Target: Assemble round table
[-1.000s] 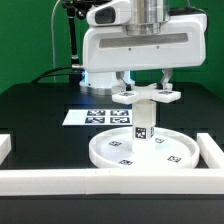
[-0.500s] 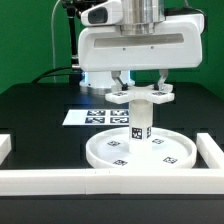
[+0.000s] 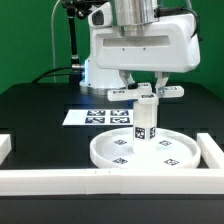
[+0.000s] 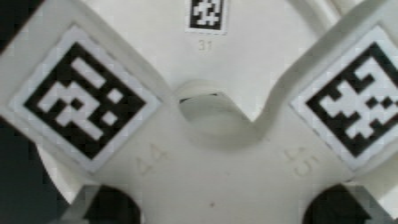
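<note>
The white border walls (image 3: 60,180) hem in the large round disc (image 3: 172,155), which lies flat close to the front wall, probably so it cannot slide while parts are worked onto it. Behind it lies the marker board (image 3: 92,116). The short post (image 3: 145,124) stands upright at the disc's middle, and the cross-shaped foot (image 3: 146,94) sits on its top, apparently being seated there. The gripper (image 3: 144,84) straddles the foot from above, and its fingers clamp it.
</note>
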